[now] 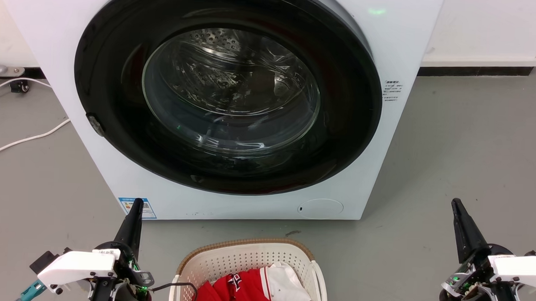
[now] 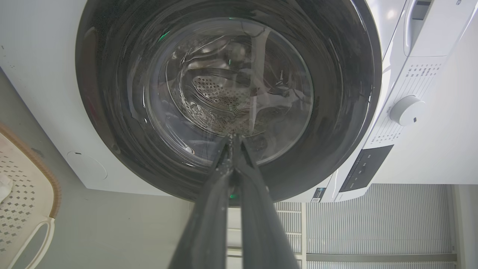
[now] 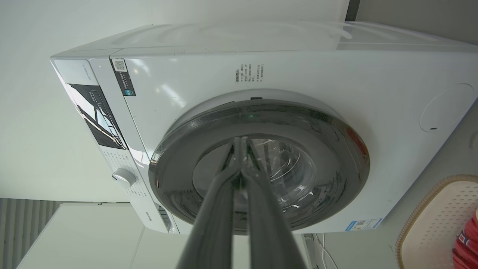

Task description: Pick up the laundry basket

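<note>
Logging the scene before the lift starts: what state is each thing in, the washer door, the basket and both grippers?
washing machine door: closed.
laundry basket: upright on the floor, holding red and white clothes, not gripped.
left gripper: jaws shut, empty, apart from the basket.
right gripper: jaws shut, empty, apart from the basket.

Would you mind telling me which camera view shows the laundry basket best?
The head view: the basket sits bottom centre, showing its brown rim, both white handles and the clothes inside. The left wrist view catches one corner with a handle; the right wrist view, a corner with some clothes.
</note>
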